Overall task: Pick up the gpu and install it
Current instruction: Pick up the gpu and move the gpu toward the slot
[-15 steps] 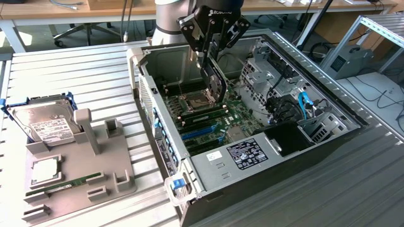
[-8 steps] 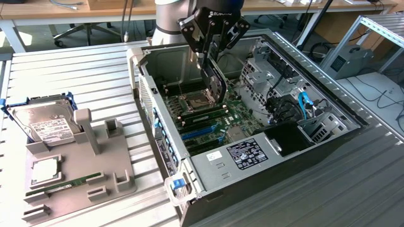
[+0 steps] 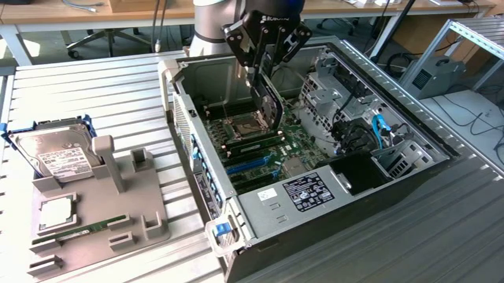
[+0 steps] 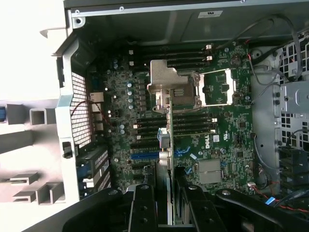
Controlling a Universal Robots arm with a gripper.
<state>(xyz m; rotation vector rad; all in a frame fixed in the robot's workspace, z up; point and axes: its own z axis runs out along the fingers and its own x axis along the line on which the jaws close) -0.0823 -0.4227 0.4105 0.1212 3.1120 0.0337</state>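
My gripper (image 3: 261, 72) hangs over the open computer case (image 3: 260, 207), shut on the gpu (image 3: 270, 106). The gpu is a dark flat card held on edge, its lower end down inside the case just above the motherboard (image 3: 295, 144). In the wrist view the gpu (image 4: 170, 137) runs edge-on out from between my fingers (image 4: 143, 208), and its silvery bracket (image 4: 166, 82) sits at the far end over the CPU socket area. The blue expansion slots (image 3: 250, 165) lie a little nearer the exterior camera than the card. My gripper (image 4: 170, 193) clamps the card from both sides.
On the exterior view's left a grey fixture (image 3: 118, 206) carries a silver hard drive (image 3: 56, 154) in a blue caddy and a slim green memory stick (image 3: 79, 230). Drive cages and cables (image 3: 370, 132) fill the case's right side. The case walls rise around the board.
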